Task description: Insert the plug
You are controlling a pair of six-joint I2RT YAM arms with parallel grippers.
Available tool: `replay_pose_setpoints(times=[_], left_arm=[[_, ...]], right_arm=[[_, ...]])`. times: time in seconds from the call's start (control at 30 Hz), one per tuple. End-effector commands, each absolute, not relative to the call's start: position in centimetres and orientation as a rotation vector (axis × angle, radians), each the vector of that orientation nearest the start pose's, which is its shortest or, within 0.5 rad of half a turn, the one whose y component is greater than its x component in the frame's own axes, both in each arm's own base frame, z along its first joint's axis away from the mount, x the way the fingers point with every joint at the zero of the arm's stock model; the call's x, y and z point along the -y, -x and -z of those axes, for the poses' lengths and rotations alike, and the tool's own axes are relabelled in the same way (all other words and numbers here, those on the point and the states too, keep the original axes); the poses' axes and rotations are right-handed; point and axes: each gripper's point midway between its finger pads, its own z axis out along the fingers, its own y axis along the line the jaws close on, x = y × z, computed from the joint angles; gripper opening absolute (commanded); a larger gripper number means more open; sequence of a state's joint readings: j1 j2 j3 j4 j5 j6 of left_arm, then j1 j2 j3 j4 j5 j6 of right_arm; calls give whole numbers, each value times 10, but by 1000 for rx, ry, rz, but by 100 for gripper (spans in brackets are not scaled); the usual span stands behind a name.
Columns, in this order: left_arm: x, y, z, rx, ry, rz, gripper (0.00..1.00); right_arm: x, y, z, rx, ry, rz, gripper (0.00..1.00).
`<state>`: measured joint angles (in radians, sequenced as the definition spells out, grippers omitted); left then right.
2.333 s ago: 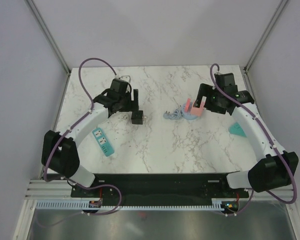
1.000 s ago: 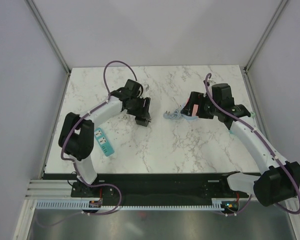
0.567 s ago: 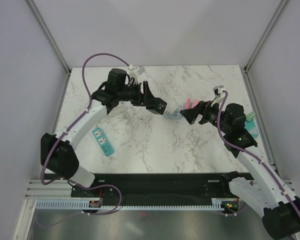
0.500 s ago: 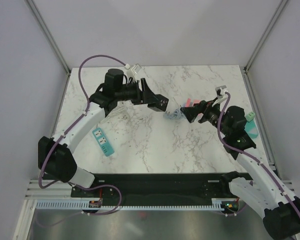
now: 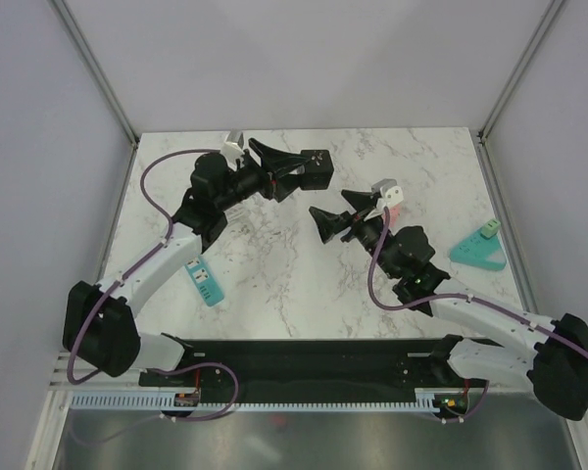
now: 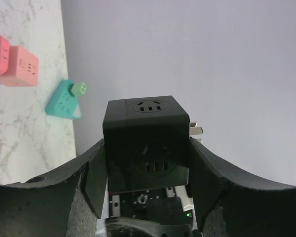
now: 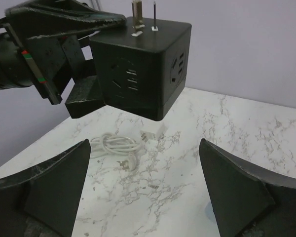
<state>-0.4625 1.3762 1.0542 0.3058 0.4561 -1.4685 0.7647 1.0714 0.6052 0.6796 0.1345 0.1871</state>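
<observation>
My left gripper (image 5: 299, 166) is shut on a black cube socket (image 5: 318, 168) and holds it in the air over the back of the table. In the left wrist view the cube (image 6: 147, 131) sits between both fingers, metal prongs on its right side. My right gripper (image 5: 329, 206) is open and empty, just right of and below the cube. In the right wrist view the gripper (image 7: 144, 144) faces the cube (image 7: 143, 64). A coiled white cable (image 7: 113, 144) with a plug (image 7: 130, 162) lies on the marble beneath it. The cable shows faintly in the top view.
A pink adapter (image 5: 393, 194) stands behind the right wrist and also shows in the left wrist view (image 6: 12, 61). A teal triangular adapter (image 5: 477, 251) lies at the right edge. A teal power strip (image 5: 204, 279) lies at front left.
My left gripper has lifted the black cube off the table and carried it up and to the right. My right arm has swung from the pink adapter toward the middle and now faces the cube.
</observation>
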Motion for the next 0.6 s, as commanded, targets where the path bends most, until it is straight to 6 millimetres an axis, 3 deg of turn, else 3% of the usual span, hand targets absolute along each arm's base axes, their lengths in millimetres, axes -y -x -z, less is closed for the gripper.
replay_pose_setpoints(times=[0.0, 0.13, 0.23, 0.57], left_arm=[[279, -330, -405, -1619, 644, 1903, 2], [272, -329, -400, -1599, 695, 1885, 2], [270, -326, -399, -1599, 693, 1880, 2], [269, -324, -398, -1600, 694, 1865, 2]], right_arm=[[-254, -306, -350, -1212, 197, -639, 98], [-271, -313, -352, -1205, 211, -638, 98], [-273, -317, -360, -1185, 184, -627, 98], [-289, -309, -379, -1135, 237, -665, 98]])
